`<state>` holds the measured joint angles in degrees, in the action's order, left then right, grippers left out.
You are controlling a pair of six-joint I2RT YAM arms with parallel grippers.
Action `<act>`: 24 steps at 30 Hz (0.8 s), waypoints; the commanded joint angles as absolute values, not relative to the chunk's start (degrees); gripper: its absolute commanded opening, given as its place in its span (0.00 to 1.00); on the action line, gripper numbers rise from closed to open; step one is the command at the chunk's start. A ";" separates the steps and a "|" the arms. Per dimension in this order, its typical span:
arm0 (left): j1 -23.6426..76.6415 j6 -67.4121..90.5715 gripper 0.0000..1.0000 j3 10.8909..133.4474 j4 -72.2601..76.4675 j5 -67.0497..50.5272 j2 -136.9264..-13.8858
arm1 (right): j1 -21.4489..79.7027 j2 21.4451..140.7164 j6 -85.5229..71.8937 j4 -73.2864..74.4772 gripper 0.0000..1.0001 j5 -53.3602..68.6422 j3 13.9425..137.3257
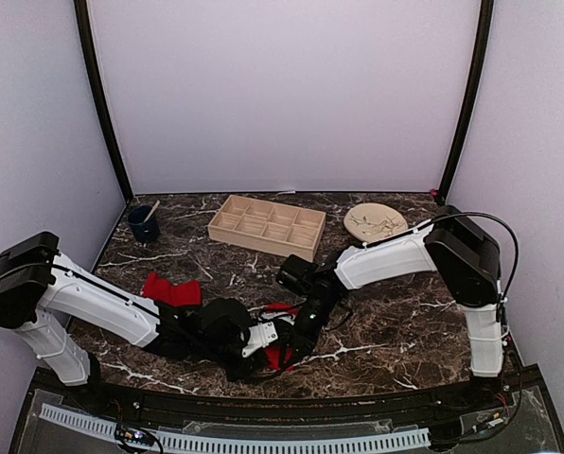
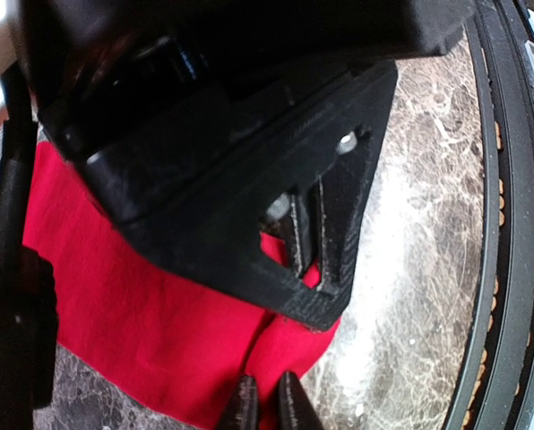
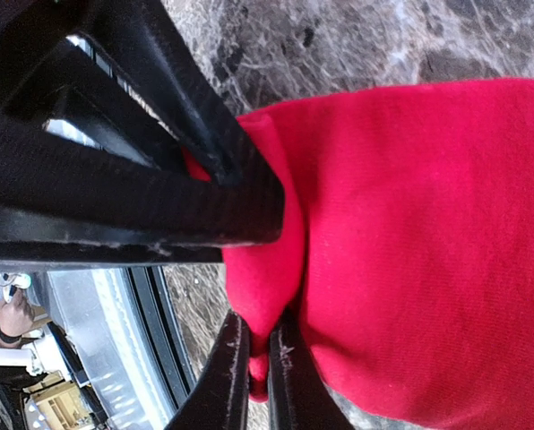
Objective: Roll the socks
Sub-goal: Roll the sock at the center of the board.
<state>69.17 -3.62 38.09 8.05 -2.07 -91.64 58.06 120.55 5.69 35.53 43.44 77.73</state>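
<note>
A red sock [image 3: 410, 251] lies bunched near the front edge of the marble table [image 1: 396, 322]. One fold is clamped between the closed fingers of the right gripper [image 3: 260, 376], and another edge is pinched in the nearly shut left gripper [image 2: 269, 408] (the two claws crowd close together over it). A second red sock [image 1: 171, 289] lies to the left, apart from them, with the wooden tray [image 1: 266, 225] farther back.

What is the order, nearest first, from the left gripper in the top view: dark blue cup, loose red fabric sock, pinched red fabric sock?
1. Pinched red fabric sock, at the left gripper.
2. Loose red fabric sock, farther left.
3. Dark blue cup, back left.
</note>
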 commanded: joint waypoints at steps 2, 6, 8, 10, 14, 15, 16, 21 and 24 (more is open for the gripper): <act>69.51 -3.20 0.04 37.96 1.85 -3.18 -95.05 | 57.66 121.63 5.55 35.21 0.09 42.68 77.70; 69.52 -2.75 0.00 37.88 1.89 -2.85 -95.08 | 57.48 121.56 5.04 34.92 0.12 42.48 77.45; 69.52 -2.44 0.00 37.88 1.85 -2.95 -95.37 | 57.35 121.55 4.76 34.76 0.15 42.30 77.28; 69.52 -2.17 0.00 37.74 1.89 -3.06 -95.45 | 57.24 121.19 4.39 34.55 0.18 41.60 76.98; 69.47 -1.76 0.00 37.62 1.73 -3.26 -95.16 | 56.64 119.98 3.43 33.68 0.23 40.99 75.85; 69.44 -1.76 0.00 37.62 1.64 -3.31 -95.04 | 56.46 119.49 3.10 33.36 0.24 40.77 75.44; 69.43 -1.74 0.00 37.68 1.47 -3.27 -95.01 | 56.24 119.04 2.83 32.91 0.25 40.57 75.03; 69.23 -1.05 0.00 37.80 1.34 -4.00 -94.83 | 55.07 116.88 0.93 30.61 0.27 39.81 72.07; 68.62 -0.62 0.00 37.86 1.37 -5.96 -95.09 | 54.18 115.63 -0.09 28.64 0.28 39.52 70.21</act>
